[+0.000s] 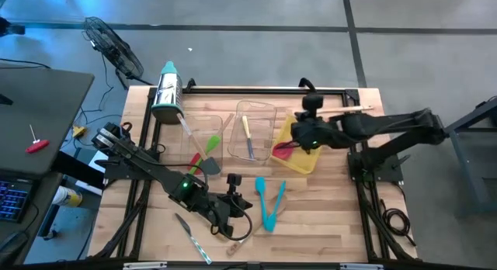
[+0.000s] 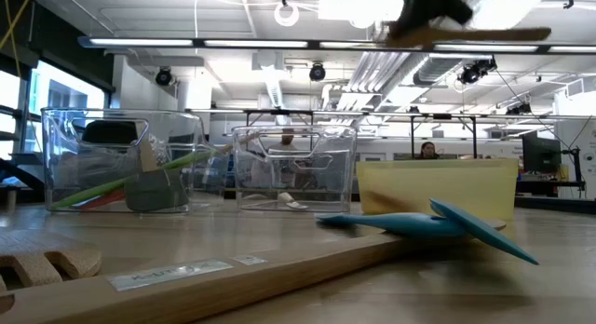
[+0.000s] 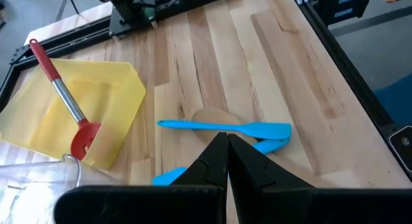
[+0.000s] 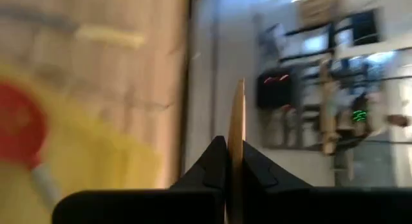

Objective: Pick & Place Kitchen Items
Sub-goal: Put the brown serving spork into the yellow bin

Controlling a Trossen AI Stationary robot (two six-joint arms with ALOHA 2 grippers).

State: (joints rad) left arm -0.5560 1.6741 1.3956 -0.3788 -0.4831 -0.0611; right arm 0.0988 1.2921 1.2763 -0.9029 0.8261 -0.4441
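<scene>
Two arms over a wooden table (image 1: 326, 216), and utensils all over the place. Going left to right: a steel cylinder with a teal cap (image 1: 166, 93) lies at the far left. Just right of it sits a clear bin (image 1: 203, 138) with a green spatula (image 1: 210, 143) and something red in it. The left gripper (image 1: 233, 210) is raised over the near middle of the table, fingers clenched together with nothing between them. Near it, a knife (image 1: 192, 237) lies close to the near edge, with a wooden utensil (image 1: 247, 240) just to its right. Right of that gripper are two teal spatulas (image 1: 269, 204) lying side by side, touching, and from the left wrist view a wooden spoon bowl (image 3: 215, 118) pokes out from under them.

Further back in the middle there's a second clear bin (image 1: 255, 130) holding one thin utensil, can't tell exactly what. Right beside it is a yellow bin (image 1: 303, 161) with a red spoon (image 3: 71, 111) lying inside. The right gripper (image 4: 233, 161) hovers above that yellow bin, fingers pinched on a wooden utensil (image 1: 353, 109) whose handle sticks out toward the right. Which kind of wooden utensil, I can't tell
</scene>
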